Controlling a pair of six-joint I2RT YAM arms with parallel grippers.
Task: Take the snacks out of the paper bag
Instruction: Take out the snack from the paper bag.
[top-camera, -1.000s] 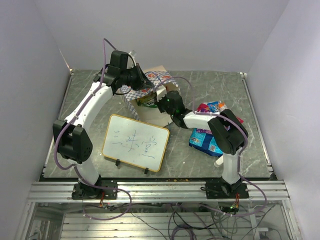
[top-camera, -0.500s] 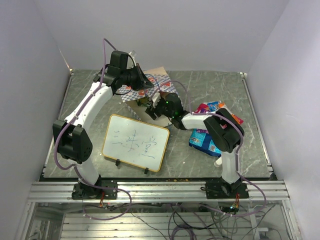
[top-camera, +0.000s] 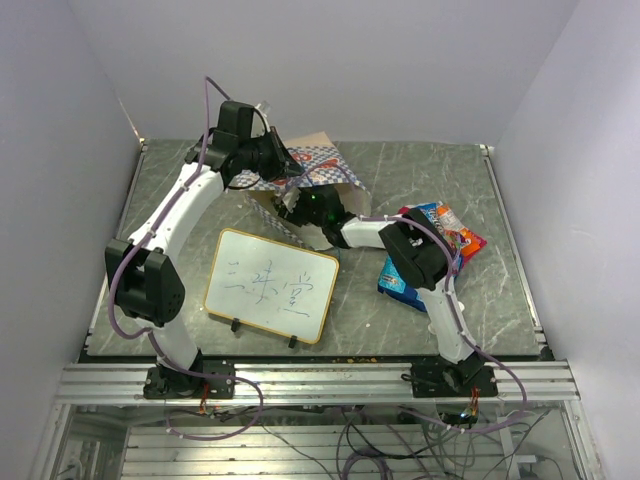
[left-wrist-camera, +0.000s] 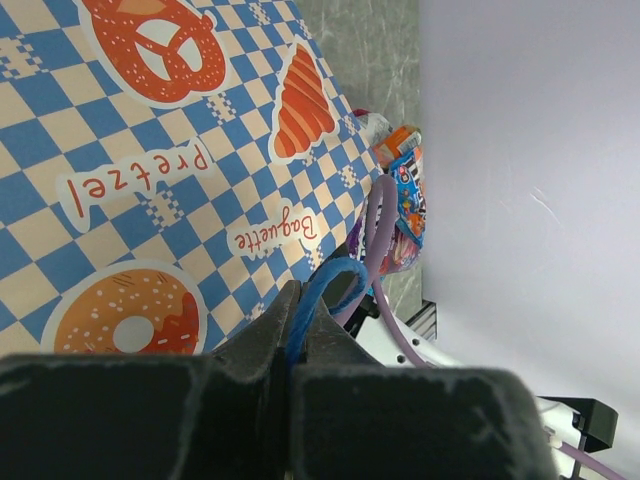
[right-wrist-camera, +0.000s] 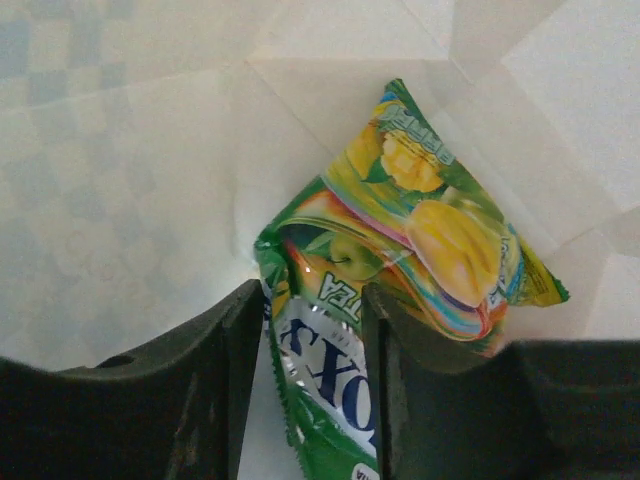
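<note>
While inside the paper bag, the right gripper is closing on the green packet.

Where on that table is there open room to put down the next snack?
Bare patches: the far right corner behind the snack pile, and the near right strip of table. The middle is crowded by the paper bag, both arms and the whiteboard.

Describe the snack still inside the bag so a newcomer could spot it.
Find the chequered paper bag behind the whiteboard; inside, between the right gripper fingers, lies a green packet with yellow fruit pictures. The packets outside are blue and red.
</note>
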